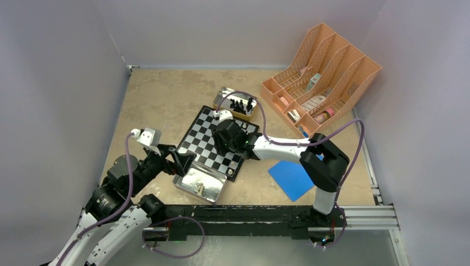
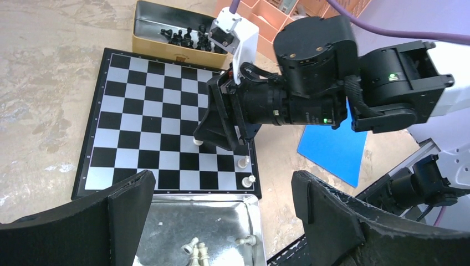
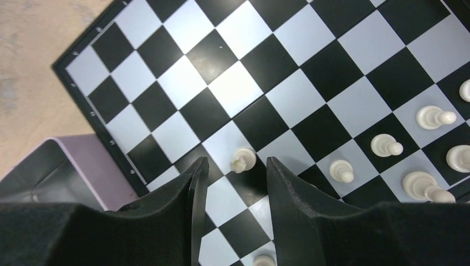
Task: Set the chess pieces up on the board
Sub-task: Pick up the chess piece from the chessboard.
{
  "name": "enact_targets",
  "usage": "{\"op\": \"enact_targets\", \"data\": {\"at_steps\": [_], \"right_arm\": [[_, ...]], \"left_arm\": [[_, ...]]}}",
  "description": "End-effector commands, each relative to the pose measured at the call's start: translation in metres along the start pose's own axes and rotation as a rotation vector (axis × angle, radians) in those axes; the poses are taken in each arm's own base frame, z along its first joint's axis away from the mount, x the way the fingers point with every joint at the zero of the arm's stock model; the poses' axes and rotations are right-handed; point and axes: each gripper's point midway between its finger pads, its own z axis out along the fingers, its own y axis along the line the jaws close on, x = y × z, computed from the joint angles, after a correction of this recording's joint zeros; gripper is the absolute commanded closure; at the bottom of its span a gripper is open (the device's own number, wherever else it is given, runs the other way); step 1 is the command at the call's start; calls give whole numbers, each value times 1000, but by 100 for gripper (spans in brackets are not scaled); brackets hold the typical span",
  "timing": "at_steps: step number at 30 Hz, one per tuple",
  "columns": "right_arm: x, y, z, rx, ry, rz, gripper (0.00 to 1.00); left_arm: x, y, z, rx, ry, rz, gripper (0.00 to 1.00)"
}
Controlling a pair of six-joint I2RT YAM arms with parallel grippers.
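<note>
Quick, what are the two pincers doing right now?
Left pincer: open, holding nothing.
Right pincer: open, a white piece stands between its tips, not gripped.

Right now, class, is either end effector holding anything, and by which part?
Nothing is held. The left end effector gapes empty; a white piece stands ungripped inside the open right end effector.

No lettering, number or brand can be read anywhere. The dark border of the black-and-white checkered chessboard (image 3: 91, 113) shows only small pale dots. Items in the peach plastic file rack (image 1: 294, 61) are too blurred to read.
</note>
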Motion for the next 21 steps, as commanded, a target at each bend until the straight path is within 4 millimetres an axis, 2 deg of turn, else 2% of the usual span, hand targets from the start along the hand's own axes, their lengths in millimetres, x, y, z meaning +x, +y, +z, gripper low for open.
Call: {"op": "enact_targets", "data": {"at_steps": [1,10,15,21], "right_arm": [[-12,-8,2,71,-28,-21,55],[7,-4,16,42,28,-48,60],[4,-8,17,62,19,-60,63],[-3,-2,14,44,9,-61,61]], "left_arm": [[-11,0,-5,6,-57,21,5],[-6,0,-1,7,-36,27,5],[-3,-1,2,12,-16,30,5],[-3,-1,1,14,-13,29,5]]}}
